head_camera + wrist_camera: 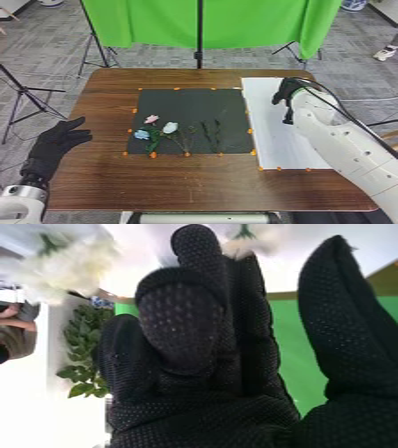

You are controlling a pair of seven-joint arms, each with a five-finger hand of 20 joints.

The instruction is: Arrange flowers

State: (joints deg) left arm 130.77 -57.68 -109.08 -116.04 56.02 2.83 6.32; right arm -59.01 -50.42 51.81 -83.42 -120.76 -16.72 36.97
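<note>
Right hand (286, 89) mostly closed, its fingers long and mostly straight with a wide gap on one side, nothing visibly pinched among them; it is over the far part of the white sheet (277, 142), just right of the dark mat (187, 102). Pale blossoms (75, 266) blur against the white near its fingertips, too close in tone to the paper for me to tell whether they touch the glove. The likeliest trouble, I'd judge, is a poor grasp there: if the thumb presses off line, a soft bloom could be crushed or its stem shoved along the sheet. Drawing back low toward the mat might also drag a sleeve of glove across the pink rose (151, 119), blue flower (141, 134) and white rose (170, 127), which lie close together on the mat's near left part, stems overlapping, with thin green sprigs (218, 132) beside them. One snagged stem could pull its neighbours askew. The right arm reaches in along the mat's right side. Left hand (59, 140), fingers spread and relaxed, hangs well left of the mat, holding nothing.
</note>
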